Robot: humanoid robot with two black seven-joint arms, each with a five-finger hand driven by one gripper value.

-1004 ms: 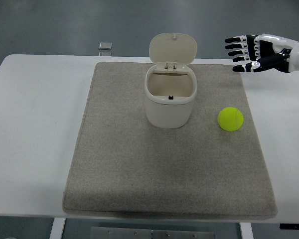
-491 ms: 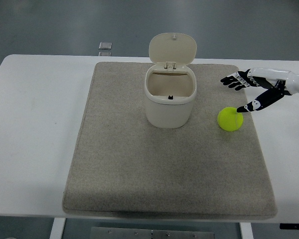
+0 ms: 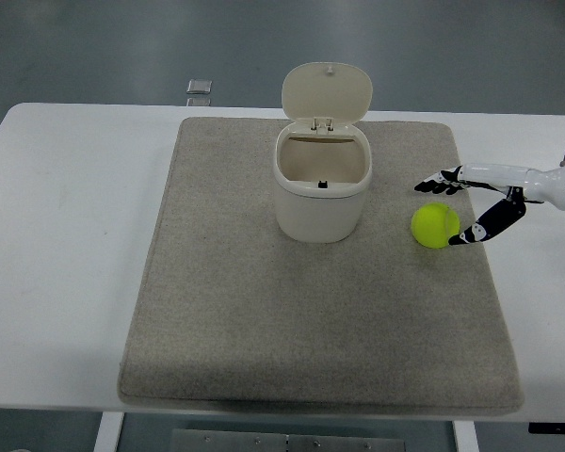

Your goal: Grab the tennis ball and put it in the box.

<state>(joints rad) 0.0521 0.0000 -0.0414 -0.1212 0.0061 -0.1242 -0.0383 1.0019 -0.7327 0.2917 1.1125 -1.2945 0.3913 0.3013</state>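
White table [image 3: 66, 235] on a grey-green floor [image 3: 94, 47].

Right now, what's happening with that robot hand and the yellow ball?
Right hand open, fingers bracketing the tennis ball, no grip yet. Ball sits on the mat. Box lid up, path clear. Left hand not seen.

One high head camera looks forward and down over the table [image 3: 66, 235].
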